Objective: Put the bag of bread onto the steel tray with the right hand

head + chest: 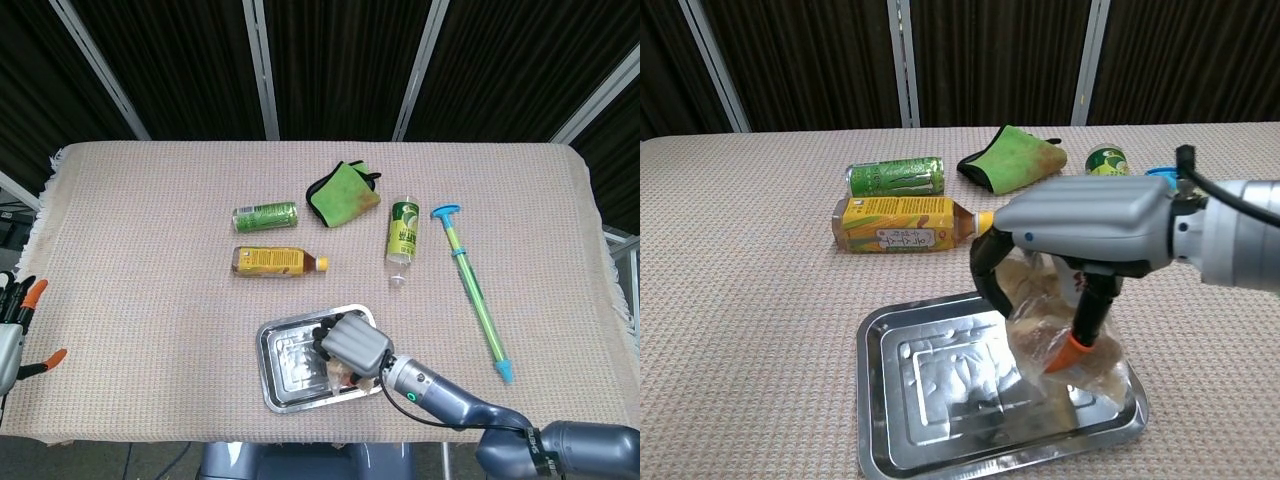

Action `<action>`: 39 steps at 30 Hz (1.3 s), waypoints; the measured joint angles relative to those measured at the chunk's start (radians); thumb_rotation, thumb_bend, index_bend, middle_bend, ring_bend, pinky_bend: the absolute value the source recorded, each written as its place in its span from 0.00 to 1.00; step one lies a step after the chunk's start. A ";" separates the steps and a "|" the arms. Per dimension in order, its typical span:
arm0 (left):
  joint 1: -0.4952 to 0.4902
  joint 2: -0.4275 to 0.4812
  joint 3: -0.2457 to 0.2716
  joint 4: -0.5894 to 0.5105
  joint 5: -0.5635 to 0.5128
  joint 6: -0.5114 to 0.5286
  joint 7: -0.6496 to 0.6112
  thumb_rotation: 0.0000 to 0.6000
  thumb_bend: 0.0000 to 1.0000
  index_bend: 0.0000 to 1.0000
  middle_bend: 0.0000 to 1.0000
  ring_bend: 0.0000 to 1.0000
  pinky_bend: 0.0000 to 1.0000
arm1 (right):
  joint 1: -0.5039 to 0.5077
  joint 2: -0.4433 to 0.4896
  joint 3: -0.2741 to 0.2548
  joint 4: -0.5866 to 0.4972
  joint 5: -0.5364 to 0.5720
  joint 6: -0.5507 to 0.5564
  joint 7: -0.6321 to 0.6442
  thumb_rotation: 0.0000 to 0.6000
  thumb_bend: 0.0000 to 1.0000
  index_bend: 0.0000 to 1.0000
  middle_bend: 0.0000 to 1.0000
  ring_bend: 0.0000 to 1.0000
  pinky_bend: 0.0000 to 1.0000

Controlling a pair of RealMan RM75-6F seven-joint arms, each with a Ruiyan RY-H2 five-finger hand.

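Steel tray [890,400] sits at the table's near edge. Right hand [1080,250] grips the clear bag of bread [1040,335], held over the tray's right half; contact with the tray cannot be confirmed. Left hand [12,325] hovers over the table's left edge with fingers spread, holding nothing.

The green can [894,178] lying on its side carries a pale claw-like logo, but no lettering on it can be made out. The yellow label of the tea bottle [902,226] bears dark East Asian characters, too small to read with certainty. The green-labelled bottle [403,231] has a round emblem and some print on its label, also illegible in both views.
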 measured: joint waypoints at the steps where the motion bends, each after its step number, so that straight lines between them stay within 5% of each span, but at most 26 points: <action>1: 0.000 0.000 0.001 0.002 -0.002 -0.001 -0.001 0.96 0.09 0.01 0.00 0.00 0.00 | 0.008 -0.016 0.002 0.012 0.004 -0.005 -0.001 1.00 0.11 0.54 0.35 0.28 0.51; 5: 0.001 -0.001 0.001 0.005 -0.003 -0.003 -0.005 0.96 0.09 0.01 0.00 0.00 0.00 | 0.044 -0.097 0.010 0.080 0.031 -0.020 -0.024 1.00 0.10 0.39 0.29 0.20 0.43; 8: 0.001 -0.001 0.002 0.007 -0.003 -0.005 -0.007 0.95 0.09 0.01 0.00 0.00 0.00 | 0.069 -0.147 0.013 0.126 0.064 -0.029 -0.060 1.00 0.07 0.06 0.05 0.01 0.16; 10: 0.001 -0.002 0.002 0.009 -0.005 -0.007 -0.009 0.96 0.09 0.01 0.00 0.00 0.00 | 0.082 -0.160 0.012 0.138 0.089 -0.041 -0.080 1.00 0.03 0.00 0.00 0.00 0.07; 22: -0.004 0.004 -0.002 0.008 -0.004 -0.008 -0.014 0.95 0.09 0.01 0.00 0.00 0.00 | 0.077 -0.063 -0.004 0.037 0.156 0.034 -0.180 1.00 0.00 0.00 0.00 0.00 0.02; 30: 0.001 0.014 -0.001 -0.009 0.008 0.009 -0.008 0.95 0.09 0.01 0.00 0.00 0.00 | -0.065 0.094 -0.056 -0.050 0.096 0.253 -0.152 1.00 0.00 0.00 0.00 0.00 0.06; 39: 0.004 0.006 -0.004 -0.022 0.023 0.034 -0.007 0.95 0.09 0.01 0.00 0.00 0.00 | -0.296 0.202 -0.117 -0.016 0.014 0.571 -0.002 1.00 0.00 0.00 0.00 0.00 0.06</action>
